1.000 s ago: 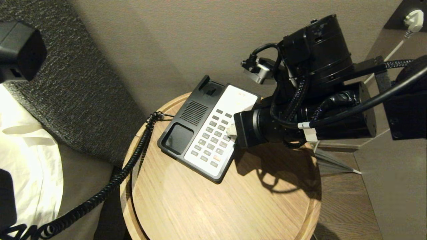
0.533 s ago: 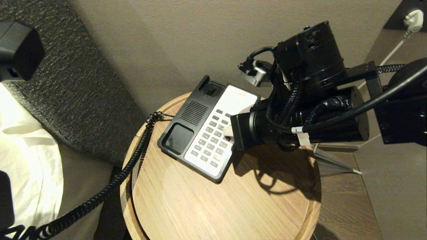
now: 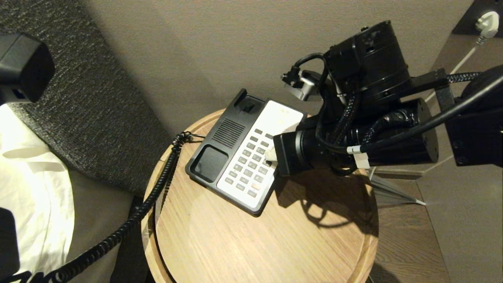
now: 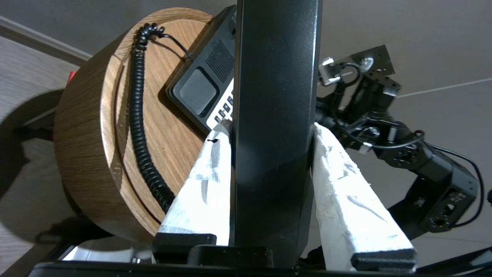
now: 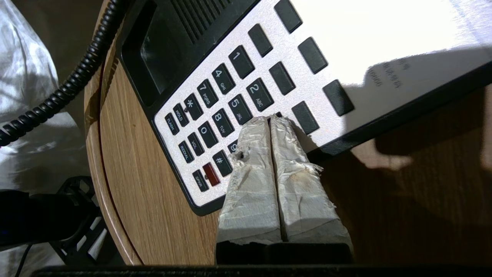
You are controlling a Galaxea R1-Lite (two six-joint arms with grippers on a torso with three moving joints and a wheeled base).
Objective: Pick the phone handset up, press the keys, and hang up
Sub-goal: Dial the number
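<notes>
The phone handset [image 4: 275, 96], a long black bar, stands between the white-taped fingers of my left gripper [image 4: 271, 129], which is shut on it off the table's left side. The phone base [image 3: 220, 141] lies on the round wooden table [image 3: 275, 236], its cradle empty. My right gripper [image 5: 270, 119] is shut, fingers pressed together. Its tips rest on the grey keys [image 5: 223, 100] in the column beside the 2 and 5 keys, and they hide the key beneath them. Over the keypad's right side, the head view shows those tips of the right gripper [image 3: 270, 154].
A black coiled cord [image 3: 157, 188] runs from the phone base's left side, over the table's left rim and down toward the lower left. White bedding [image 3: 35, 188] and a dark textured headboard [image 3: 90, 98] lie to the left. A wall stands close behind the table.
The right wrist swayed slightly left and came back; its tips stay on the same spot of the keypad. The phone base and the cord have not moved.
</notes>
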